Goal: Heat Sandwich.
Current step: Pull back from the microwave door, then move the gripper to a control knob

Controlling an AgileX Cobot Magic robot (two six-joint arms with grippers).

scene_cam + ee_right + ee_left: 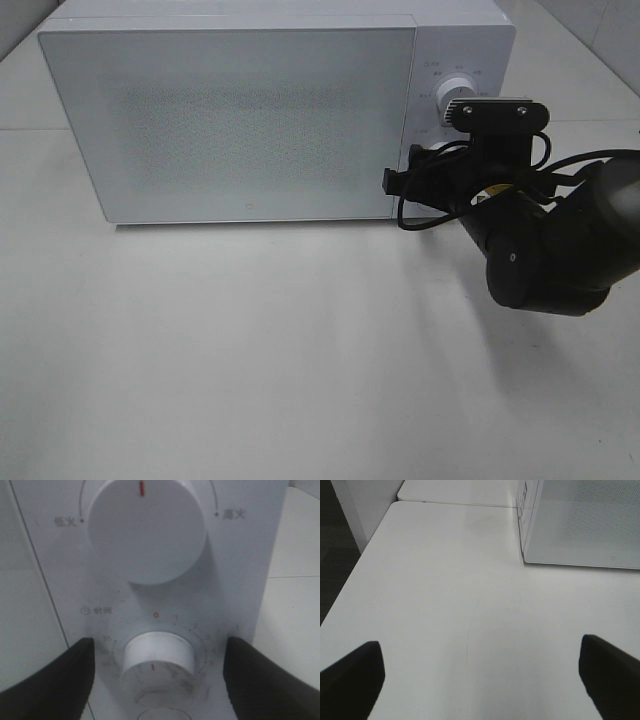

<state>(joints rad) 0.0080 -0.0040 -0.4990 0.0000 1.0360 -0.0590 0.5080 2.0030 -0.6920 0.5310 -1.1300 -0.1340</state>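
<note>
White microwave [230, 110], door shut. Timer step: right fingers [55, 675] straddle its lower timer dial [159, 655], open, not gripping. The next move probably needs closing, then turning. Left fingers [350, 680] wide, empty.

低火 and 高火 are printed beside the upper knob [146, 530], beyond the jaws; a red 0, then 1, 2, 3 are marked around the lower knob [159, 655], between the jaws.

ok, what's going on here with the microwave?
The right gripper is at the control panel of the white box-shaped microwave. Its open jaws stand either side of the lower round white timer knob, with gaps showing on both sides. The upper white power knob is free. The microwave door is shut, and no sandwich shows in any view. The left gripper hangs open over the white table beside the microwave.
</note>
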